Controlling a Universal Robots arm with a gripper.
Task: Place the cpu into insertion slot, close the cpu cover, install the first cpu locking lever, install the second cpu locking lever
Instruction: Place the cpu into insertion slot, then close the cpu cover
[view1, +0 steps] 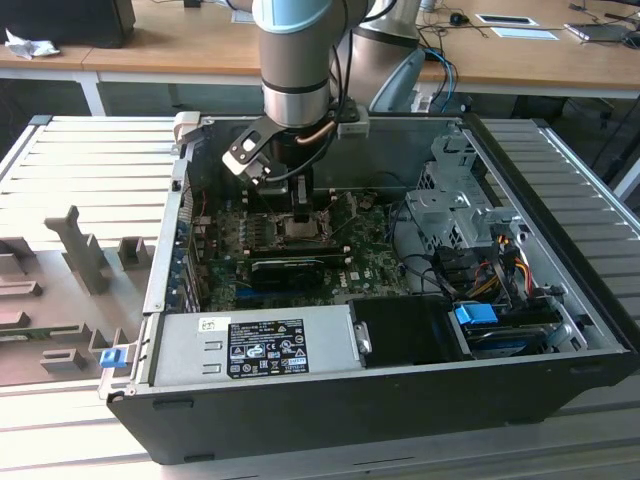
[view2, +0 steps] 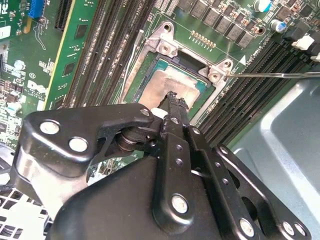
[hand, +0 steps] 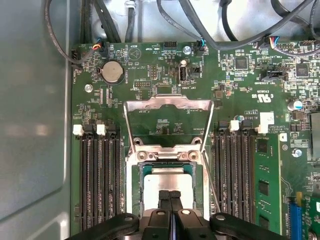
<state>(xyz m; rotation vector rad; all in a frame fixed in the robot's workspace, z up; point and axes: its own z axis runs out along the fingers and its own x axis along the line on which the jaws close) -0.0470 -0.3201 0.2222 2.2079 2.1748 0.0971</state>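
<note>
— Where's our cpu (hand: 167, 179)?
— In the insertion slot (hand: 134, 186), twelve o'clock from the power supply (view1: 265, 345) in the exterior view; cpu cover (hand: 167, 102) open. Our end effector (hand: 170, 196), pinched closed and empty, rests on it; we press straight down.

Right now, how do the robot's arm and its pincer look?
The arm is a silver-grey tube with a light blue cap and a black ring; a copper-coloured cable curls at its wrist. The pincer is black, of jointed bars with silver rivets.

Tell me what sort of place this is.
Probably a robotics lab or test workshop: a robot arm reaches into an open computer case lying on a ribbed metal bench, with wooden desks behind.
</note>
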